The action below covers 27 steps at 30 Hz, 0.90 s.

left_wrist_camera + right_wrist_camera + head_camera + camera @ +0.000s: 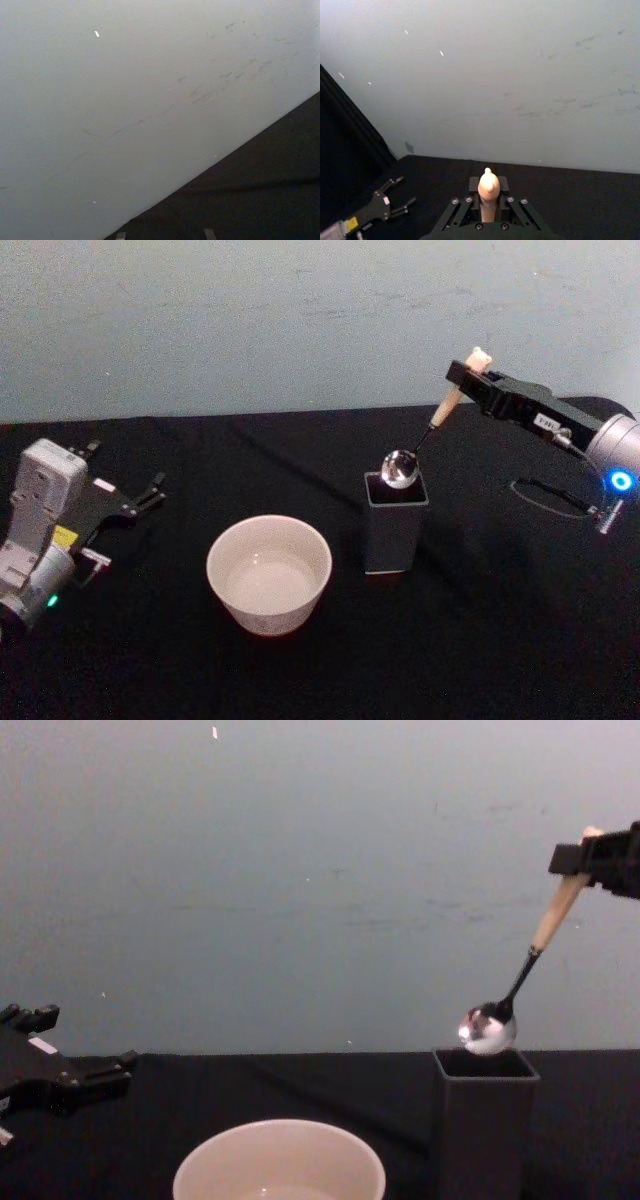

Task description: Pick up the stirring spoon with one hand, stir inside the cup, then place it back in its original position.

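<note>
My right gripper (468,372) is shut on the upper end of the stirring spoon (441,412), just under its small bear head (488,186). The spoon (530,958) hangs tilted, and its shiny bowl sits just above the mouth of the dark grey square holder (392,530), seen from the side in the chest view (482,1140). The cream-white cup (268,618) stands on the table left of the holder, apart from it, its rim (200,1165) low in the chest view. My left gripper (122,472) rests open at the far left, away from both.
A black cloth covers the table (500,640), with a pale wall (300,320) right behind it. A thin cable loop (545,500) hangs from the right arm above the cloth. Bare cloth lies between the left gripper (75,1042) and the cup.
</note>
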Motion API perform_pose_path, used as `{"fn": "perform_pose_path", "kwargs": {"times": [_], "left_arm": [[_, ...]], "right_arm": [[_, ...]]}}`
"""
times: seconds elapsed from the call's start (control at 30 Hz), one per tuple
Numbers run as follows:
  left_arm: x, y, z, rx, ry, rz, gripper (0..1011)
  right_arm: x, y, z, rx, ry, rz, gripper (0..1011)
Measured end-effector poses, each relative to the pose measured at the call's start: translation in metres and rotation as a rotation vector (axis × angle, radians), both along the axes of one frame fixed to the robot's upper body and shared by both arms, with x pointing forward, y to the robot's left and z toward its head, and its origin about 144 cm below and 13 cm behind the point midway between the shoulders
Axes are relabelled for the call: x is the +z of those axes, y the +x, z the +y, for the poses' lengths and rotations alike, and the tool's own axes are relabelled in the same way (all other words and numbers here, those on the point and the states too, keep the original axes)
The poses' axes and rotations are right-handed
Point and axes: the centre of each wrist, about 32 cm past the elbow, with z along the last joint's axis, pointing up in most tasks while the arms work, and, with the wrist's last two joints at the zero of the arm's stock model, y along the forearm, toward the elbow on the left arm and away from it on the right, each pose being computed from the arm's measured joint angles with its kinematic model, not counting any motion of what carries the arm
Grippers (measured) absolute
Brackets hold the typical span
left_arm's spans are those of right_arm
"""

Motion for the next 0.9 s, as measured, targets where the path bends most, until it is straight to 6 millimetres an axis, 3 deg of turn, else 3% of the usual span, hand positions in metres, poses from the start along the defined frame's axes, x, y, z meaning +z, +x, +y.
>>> {"fn": "perform_pose_path", "kwargs": {"times": [0.9], "left_arm": [[0.0,0.0,0.0,0.0,0.0,0.0,1001]], "right_arm": [[-0.032,0.008,0.018,0.017,-0.144,0.049,212]]}}
